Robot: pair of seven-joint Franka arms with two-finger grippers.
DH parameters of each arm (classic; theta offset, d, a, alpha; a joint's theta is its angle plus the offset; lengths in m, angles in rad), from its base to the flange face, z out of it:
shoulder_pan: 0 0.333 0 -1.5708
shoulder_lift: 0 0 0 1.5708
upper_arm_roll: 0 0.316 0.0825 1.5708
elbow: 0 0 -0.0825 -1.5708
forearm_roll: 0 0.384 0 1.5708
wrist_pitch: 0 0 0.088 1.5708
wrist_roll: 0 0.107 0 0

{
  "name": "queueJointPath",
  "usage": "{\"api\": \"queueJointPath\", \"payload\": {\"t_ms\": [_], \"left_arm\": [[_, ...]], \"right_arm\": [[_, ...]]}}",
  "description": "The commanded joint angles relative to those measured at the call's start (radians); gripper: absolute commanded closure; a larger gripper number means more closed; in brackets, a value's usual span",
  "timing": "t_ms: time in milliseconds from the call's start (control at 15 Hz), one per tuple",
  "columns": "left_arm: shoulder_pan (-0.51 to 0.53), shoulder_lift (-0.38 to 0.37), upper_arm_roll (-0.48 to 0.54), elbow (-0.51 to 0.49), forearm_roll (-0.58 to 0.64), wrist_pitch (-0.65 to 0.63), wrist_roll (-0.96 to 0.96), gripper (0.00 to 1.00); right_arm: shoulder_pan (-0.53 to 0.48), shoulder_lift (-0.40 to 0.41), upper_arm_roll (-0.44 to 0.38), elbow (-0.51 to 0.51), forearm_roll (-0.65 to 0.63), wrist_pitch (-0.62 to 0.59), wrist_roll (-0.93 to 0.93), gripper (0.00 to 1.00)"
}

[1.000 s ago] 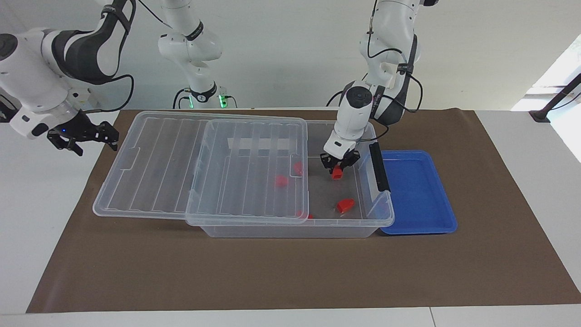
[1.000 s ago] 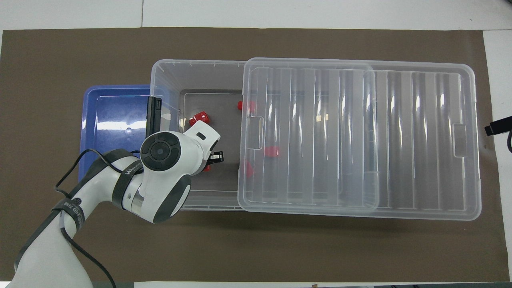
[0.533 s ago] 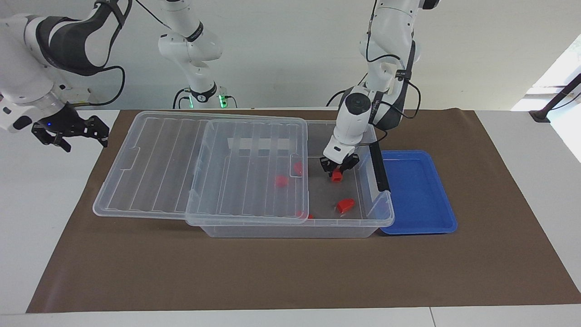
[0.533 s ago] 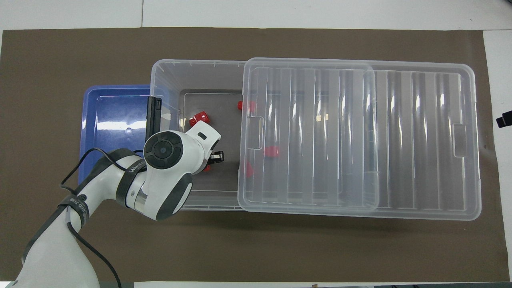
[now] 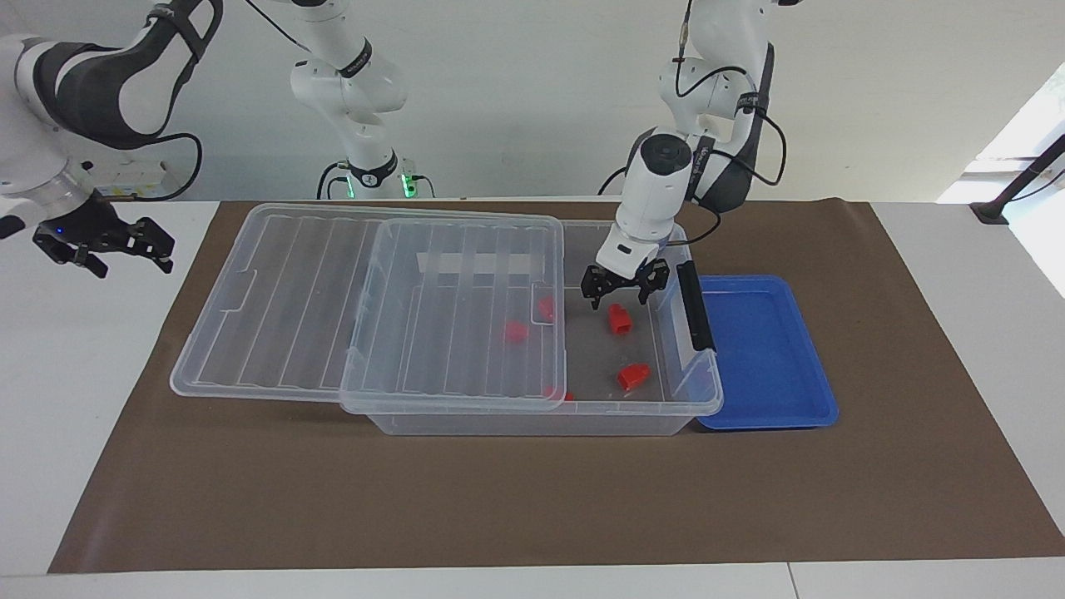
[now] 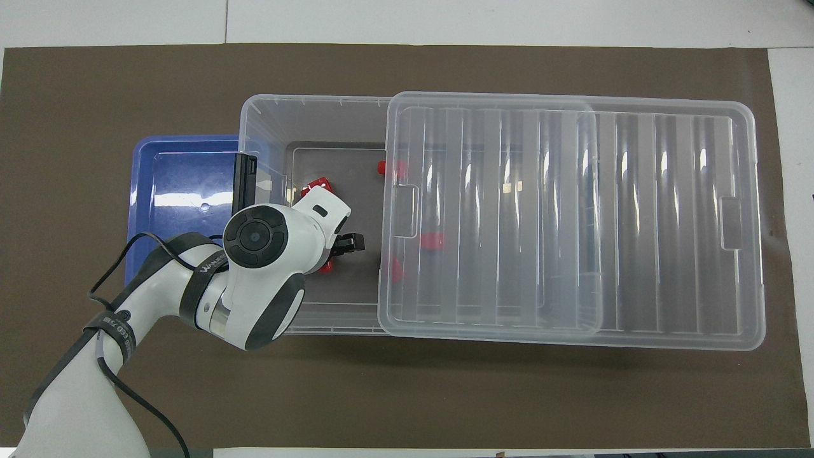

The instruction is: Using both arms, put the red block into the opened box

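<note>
The red block (image 5: 618, 319) stands on the floor of the clear box (image 5: 532, 423), in its uncovered part near the left arm's end. My left gripper (image 5: 620, 298) hangs just above it, open, with nothing between its fingers. In the overhead view the left wrist hides most of the block (image 6: 326, 266), and one black finger (image 6: 351, 242) sticks out. The ribbed lid (image 5: 374, 308) is slid toward the right arm's end and covers most of the box. My right gripper (image 5: 104, 245) waits open in the air past that end of the mat.
Other red pieces lie in the box: one (image 5: 634, 376) in the uncovered part, three under or partly under the lid. A shallow blue tray (image 5: 765, 349) sits against the box's black clip handle (image 5: 695, 304). Brown mat (image 5: 499, 499) covers the table.
My left gripper opened, let go of the red block on the box floor and rose a little. The right arm drew back and up, away from the lid.
</note>
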Motion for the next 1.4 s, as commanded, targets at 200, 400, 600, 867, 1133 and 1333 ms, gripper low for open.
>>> {"api": "queueJointPath", "payload": {"t_ms": [200,400,600,867,1133,1333], "left_arm": [[0.062,-0.122,0.014,0.095,0.019,-0.157,0.027,0.00],[0.144,-0.139,0.015,0.173,0.019,-0.275,0.171,0.00],[0.246,-0.137,0.015,0.236,0.019,-0.353,0.329,0.00],[0.353,-0.128,0.015,0.328,0.017,-0.444,0.471,0.00],[0.416,-0.093,0.018,0.440,0.013,-0.554,0.540,0.00],[0.445,-0.070,0.020,0.500,0.010,-0.635,0.566,0.00]], "right_arm": [[-0.013,-0.023,0.006,-0.042,0.016,0.020,0.001,0.00],[-0.016,-0.026,0.006,-0.046,0.016,0.028,0.000,0.00],[0.001,-0.026,0.006,-0.057,0.039,0.055,0.004,0.00],[-0.015,-0.028,0.004,-0.060,0.036,0.058,-0.023,0.00],[-0.053,-0.031,0.004,-0.095,0.032,0.106,-0.103,0.28],[-0.048,-0.043,0.004,-0.163,0.039,0.159,-0.095,0.97]]}}
